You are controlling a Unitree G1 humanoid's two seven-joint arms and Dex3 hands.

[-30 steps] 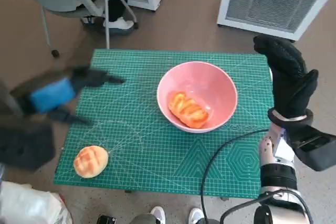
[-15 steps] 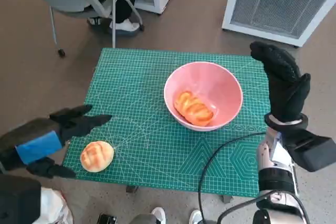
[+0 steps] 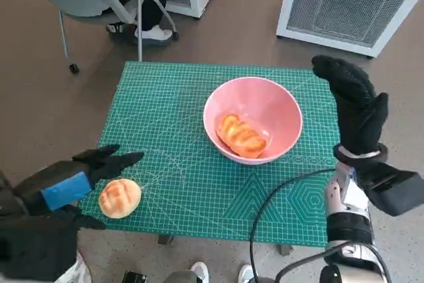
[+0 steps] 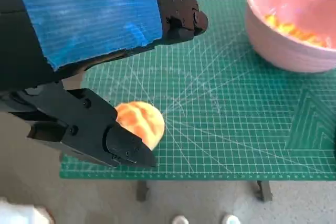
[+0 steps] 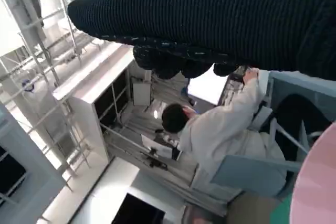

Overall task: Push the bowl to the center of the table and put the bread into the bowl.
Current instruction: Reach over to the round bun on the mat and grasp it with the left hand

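One round golden bread bun (image 3: 120, 197) sits at your surface's near-left edge, below the left hand's (image 3: 73, 181) spread, empty fingers (image 4: 123, 148); a clumsy closure could knock it off. Right hand (image 3: 354, 106) open beside pink bowl (image 3: 252, 101).

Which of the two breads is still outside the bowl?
The round bun on the green mat, below the left robot hand. The other, longer bread already lies inside the pink bowl.
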